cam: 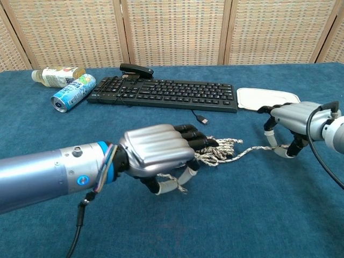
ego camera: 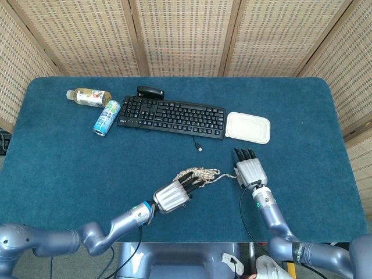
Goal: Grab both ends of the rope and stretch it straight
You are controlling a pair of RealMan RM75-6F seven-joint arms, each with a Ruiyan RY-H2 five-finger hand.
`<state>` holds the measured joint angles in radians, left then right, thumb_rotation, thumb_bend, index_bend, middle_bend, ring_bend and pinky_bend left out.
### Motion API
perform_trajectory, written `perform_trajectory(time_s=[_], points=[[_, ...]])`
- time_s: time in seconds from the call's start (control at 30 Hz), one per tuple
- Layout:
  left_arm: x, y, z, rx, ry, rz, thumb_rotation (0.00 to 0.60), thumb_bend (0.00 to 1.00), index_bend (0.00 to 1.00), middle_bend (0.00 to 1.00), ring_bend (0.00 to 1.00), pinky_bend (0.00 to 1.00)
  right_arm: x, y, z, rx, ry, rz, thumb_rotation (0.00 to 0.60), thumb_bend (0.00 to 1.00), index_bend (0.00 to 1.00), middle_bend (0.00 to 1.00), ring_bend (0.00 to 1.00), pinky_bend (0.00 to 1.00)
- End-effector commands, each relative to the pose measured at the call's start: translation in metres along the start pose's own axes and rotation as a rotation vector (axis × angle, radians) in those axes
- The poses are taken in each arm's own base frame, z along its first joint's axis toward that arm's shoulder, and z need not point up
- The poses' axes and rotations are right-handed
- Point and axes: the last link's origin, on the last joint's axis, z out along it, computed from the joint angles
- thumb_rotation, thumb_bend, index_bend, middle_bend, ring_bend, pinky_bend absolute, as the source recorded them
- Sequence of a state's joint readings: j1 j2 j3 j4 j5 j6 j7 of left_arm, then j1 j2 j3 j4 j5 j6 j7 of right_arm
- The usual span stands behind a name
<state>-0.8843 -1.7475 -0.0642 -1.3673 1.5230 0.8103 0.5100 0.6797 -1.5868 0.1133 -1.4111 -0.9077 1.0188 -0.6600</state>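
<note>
A speckled beige rope (ego camera: 199, 173) lies bunched on the blue table (ego camera: 58, 168), in front of the keyboard. In the chest view the rope bundle (cam: 219, 150) sits just right of my left hand (cam: 156, 153). That hand's fingers curl over one rope end (cam: 173, 185), which hangs below the palm. A single strand (cam: 251, 151) runs from the bundle to my right hand (cam: 290, 121), which pinches the other end near the table. In the head view my left hand (ego camera: 171, 196) is left of the bundle and my right hand (ego camera: 251, 171) is right of it.
A black keyboard (ego camera: 171, 116) with a loose USB plug (ego camera: 199, 148) lies behind the rope. A stapler (ego camera: 150, 92), a can (ego camera: 107, 117) and a bottle (ego camera: 88, 96) lie at the back left. A white container (ego camera: 248, 127) sits just behind my right hand.
</note>
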Motion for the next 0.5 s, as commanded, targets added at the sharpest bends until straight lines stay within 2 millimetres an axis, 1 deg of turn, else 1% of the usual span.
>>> perform_trajectory(time_s=[0.03, 0.1, 0.13, 0.23, 0.27, 0.33, 0.5], points=[[-0.001, -0.04, -0.041, 0.087, 0.012, -0.008, 0.6, 0.49, 0.8, 0.0, 0.0, 0.0, 0.007, 0.009, 0.001, -0.025, 0.026, -0.018, 0.6, 0.43, 0.72, 0.02, 0.0, 0.0], [-0.002, -0.055, -0.059, 0.108, 0.009, 0.001, 0.6, 0.49, 0.8, 0.0, 0.0, 0.0, 0.01, 0.014, 0.001, -0.04, 0.036, -0.031, 0.6, 0.43, 0.72, 0.02, 0.0, 0.0], [-0.005, -0.066, -0.073, 0.134, 0.002, 0.009, 0.6, 0.49, 0.81, 0.0, 0.0, 0.0, 0.013, 0.019, 0.002, -0.057, 0.044, -0.044, 0.6, 0.43, 0.72, 0.02, 0.0, 0.0], [-0.01, -0.09, -0.102, 0.182, -0.01, 0.028, 0.6, 0.49, 0.81, 0.0, 0.0, 0.0, 0.017, 0.03, 0.003, -0.093, 0.054, -0.069, 0.6, 0.43, 0.72, 0.02, 0.0, 0.0], [-0.011, -0.093, -0.105, 0.188, -0.012, 0.031, 0.6, 0.5, 0.81, 0.0, 0.0, 0.0, 0.017, 0.031, 0.003, -0.097, 0.054, -0.072, 0.6, 0.43, 0.72, 0.02, 0.0, 0.0], [-0.016, -0.108, -0.121, 0.227, -0.031, 0.049, 0.6, 0.5, 0.81, 0.0, 0.0, 0.0, 0.019, 0.037, 0.004, -0.118, 0.059, -0.084, 0.6, 0.43, 0.72, 0.02, 0.0, 0.0], [-0.025, -0.132, -0.144, 0.295, -0.053, 0.057, 0.6, 0.5, 0.81, 0.0, 0.0, 0.0, 0.021, 0.048, 0.005, -0.153, 0.058, -0.106, 0.6, 0.43, 0.72, 0.02, 0.0, 0.0]])
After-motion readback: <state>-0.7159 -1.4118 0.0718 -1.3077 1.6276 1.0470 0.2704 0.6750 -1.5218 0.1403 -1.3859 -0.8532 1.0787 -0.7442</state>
